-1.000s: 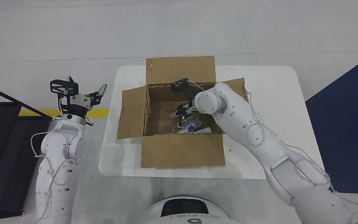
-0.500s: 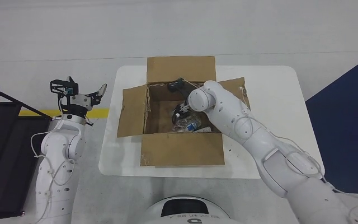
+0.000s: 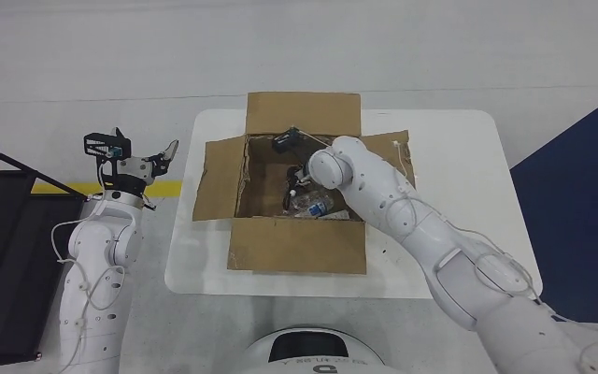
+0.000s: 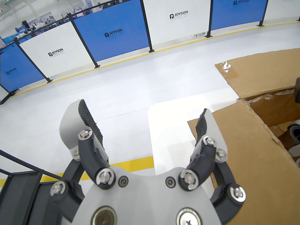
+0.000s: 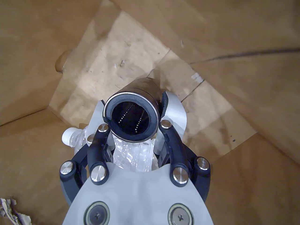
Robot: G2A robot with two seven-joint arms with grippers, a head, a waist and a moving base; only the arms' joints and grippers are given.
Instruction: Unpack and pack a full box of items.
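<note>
Inside the cardboard box [image 3: 297, 247] at the frame's centre, the right gripper [image 5: 134, 110] clamps its fingers on a smooth round black sleeve [image 5: 140, 87] that may slip and drop onto the plastic bottle [image 5: 70, 139] beneath; the left gripper [image 4: 143, 112] hangs at far left, fingers spread, empty

On the table [image 3: 448, 187], toward its left half: box [image 3: 299, 248]. Inside the box: right gripper [image 5: 134, 105], cylinder [image 5: 138, 90] between its fingers, above a bottle [image 5: 75, 140]. Left of the table, beyond its edge: left gripper [image 4: 143, 111], apart from the box.
</note>
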